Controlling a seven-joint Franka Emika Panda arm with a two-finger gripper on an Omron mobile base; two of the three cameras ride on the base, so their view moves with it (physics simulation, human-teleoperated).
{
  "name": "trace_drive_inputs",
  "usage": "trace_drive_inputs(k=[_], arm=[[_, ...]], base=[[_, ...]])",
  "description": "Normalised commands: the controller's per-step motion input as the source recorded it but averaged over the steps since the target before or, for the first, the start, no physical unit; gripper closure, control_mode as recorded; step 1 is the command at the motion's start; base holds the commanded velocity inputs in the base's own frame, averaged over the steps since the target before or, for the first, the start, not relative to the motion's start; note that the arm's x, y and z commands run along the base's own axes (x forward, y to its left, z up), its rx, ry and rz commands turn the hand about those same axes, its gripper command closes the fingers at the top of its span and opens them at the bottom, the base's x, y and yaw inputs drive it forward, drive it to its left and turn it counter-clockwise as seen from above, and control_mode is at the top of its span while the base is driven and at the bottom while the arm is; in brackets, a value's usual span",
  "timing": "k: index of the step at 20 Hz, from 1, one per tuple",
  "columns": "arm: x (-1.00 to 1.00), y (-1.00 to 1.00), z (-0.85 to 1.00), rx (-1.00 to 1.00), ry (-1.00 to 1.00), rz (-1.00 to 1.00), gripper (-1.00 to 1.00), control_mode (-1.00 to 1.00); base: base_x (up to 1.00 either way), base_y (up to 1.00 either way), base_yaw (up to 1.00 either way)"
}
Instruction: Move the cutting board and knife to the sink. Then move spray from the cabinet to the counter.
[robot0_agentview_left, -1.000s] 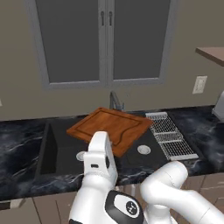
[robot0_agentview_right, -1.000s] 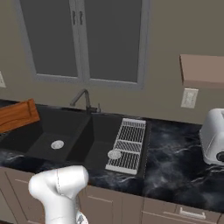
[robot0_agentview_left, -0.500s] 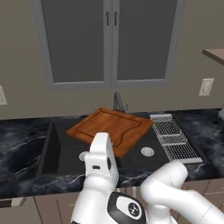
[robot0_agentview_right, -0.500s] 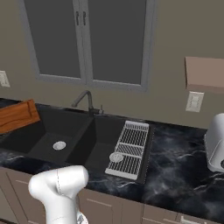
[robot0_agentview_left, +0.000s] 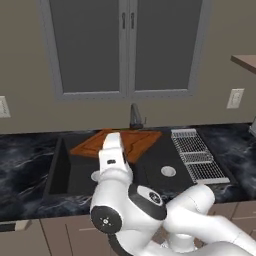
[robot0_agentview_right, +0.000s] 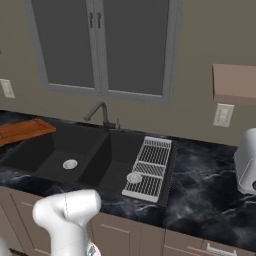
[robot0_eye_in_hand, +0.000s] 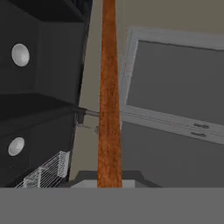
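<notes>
Tool (robot0_eye_in_hand: 109, 183) pinched tight on the edge of the cutting board (robot0_agentview_left: 122, 142), which runs straight out from it like a thin plank seen edge-on. Board looks stiff and flat, a fair weight for its reach, so I'd judge it wants to droop or twist from a one-edge hold; the rim nearest the tool is the sensible place to keep it. The wood is reddish-brown, with a groove near the border. It hangs over the sink (robot0_agentview_left: 150, 172), its far end toward the faucet (robot0_agentview_left: 134, 116) and wall. Beyond, a wire rack (robot0_agentview_left: 196, 155) lies across the right-hand basin of the sink. I can't make out the knife.
</notes>
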Motion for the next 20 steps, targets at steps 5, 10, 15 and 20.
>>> trace_drive_inputs(k=[5, 10, 15, 20], arm=[[1.0, 0.0, 0.0, 0.12, 0.39, 0.15, 1.0, -1.0], [0.81, 0.07, 0.0, 0.05, 0.34, 0.05, 1.0, -1.0], [0.4, 0.18, -0.01, 0.0, 0.26, 0.0, 1.0, -1.0], [0.16, 0.17, -0.12, -0.03, 0.16, 0.0, 1.0, -1.0]], base=[[0.0, 0.0, 0.0], [0.0, 0.0, 0.0], [0.0, 0.0, 0.0], [0.0, 0.0, 0.0]])
